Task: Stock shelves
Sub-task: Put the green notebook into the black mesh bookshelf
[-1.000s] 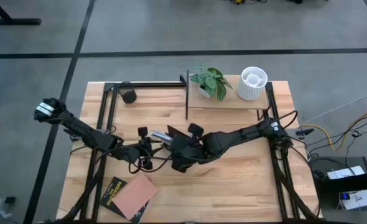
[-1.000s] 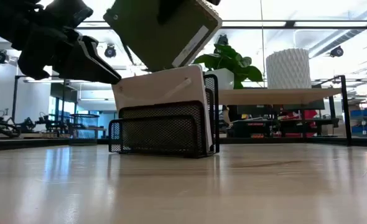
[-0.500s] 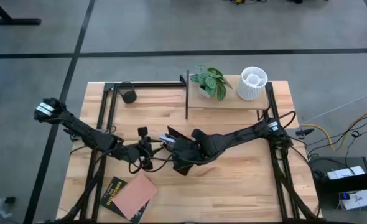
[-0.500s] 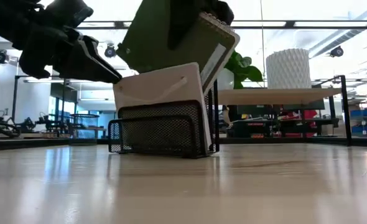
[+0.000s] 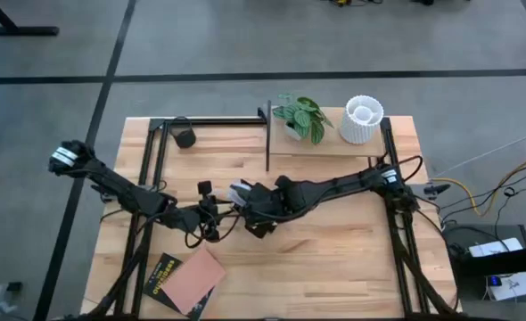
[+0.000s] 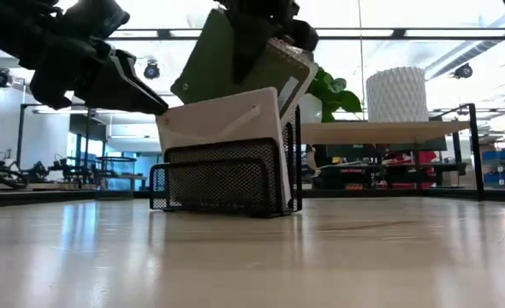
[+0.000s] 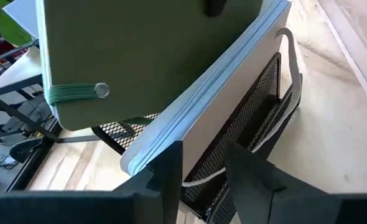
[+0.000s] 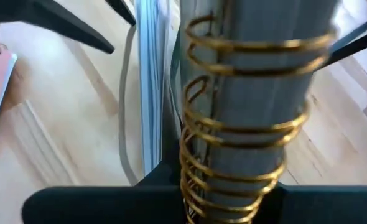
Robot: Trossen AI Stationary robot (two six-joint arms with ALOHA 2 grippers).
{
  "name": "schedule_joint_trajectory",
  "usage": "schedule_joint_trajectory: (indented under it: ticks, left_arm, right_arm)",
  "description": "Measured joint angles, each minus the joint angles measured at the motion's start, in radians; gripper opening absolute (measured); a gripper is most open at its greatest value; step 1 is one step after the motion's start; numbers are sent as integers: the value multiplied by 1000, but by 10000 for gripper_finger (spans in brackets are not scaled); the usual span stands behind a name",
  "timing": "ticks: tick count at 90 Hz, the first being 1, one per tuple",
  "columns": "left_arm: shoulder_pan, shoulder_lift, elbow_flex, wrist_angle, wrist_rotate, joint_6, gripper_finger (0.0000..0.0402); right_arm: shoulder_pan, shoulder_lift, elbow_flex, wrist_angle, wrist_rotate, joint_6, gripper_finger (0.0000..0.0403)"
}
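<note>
A black mesh book rack [image 6: 222,184] stands mid-table with a white book [image 6: 222,120] leaning in it. My right gripper [image 6: 257,38] is shut on a green notebook [image 6: 218,60] with a gold spiral [image 8: 233,124]. It holds the notebook tilted over the rack, lower edge behind the white book. My left gripper [image 6: 150,101] reaches in from the table's left at the white book's upper corner, fingers a little apart, nothing between them. The shelves [image 5: 330,150] stand at the far right, carrying a plant [image 5: 300,116] and a white vase [image 5: 363,120]. My left gripper has one fingertip [image 6: 160,109] against the white book's upper left corner [image 6: 169,118], coming level from the table's left. The book leans in the rack. My right gripper pinches the notebook at its upper, spiral-bound edge [image 6: 274,51] from above. The fingers themselves hide the exact spot. The notebook hangs tilted, its lower part down in the rack.
Two books, one black and one pink [image 5: 183,281], lie flat near the front left. A small black object [image 5: 184,136] sits at the far left by the black frame rails [image 5: 152,169]. Bare wood lies in front of the rack.
My right gripper has gone down and slightly toward the table's left, tipping the green notebook from a flat slant above the rack to a steeper one. The notebook's lower edge has dropped behind the white book. The white book and rack have stayed put.
</note>
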Motion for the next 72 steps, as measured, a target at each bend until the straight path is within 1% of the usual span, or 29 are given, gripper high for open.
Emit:
schedule_joint_trajectory:
  ticks: [16, 26, 45, 72]
  left_arm:
    - [0, 0, 0, 0, 0, 0, 114]
    - [1, 0, 0, 0, 0, 0, 119]
    - [1, 0, 0, 0, 0, 0, 120]
    - [5, 0, 0, 0, 0, 0, 102]
  right_arm:
    - [-2, 0, -34, -2, -84, 5, 8]
    - [-11, 0, -59, 1, -107, 10, 8]
    - [-29, 0, -91, 30, -109, -6, 14]
    - [-31, 0, -108, 37, -109, -13, 55]
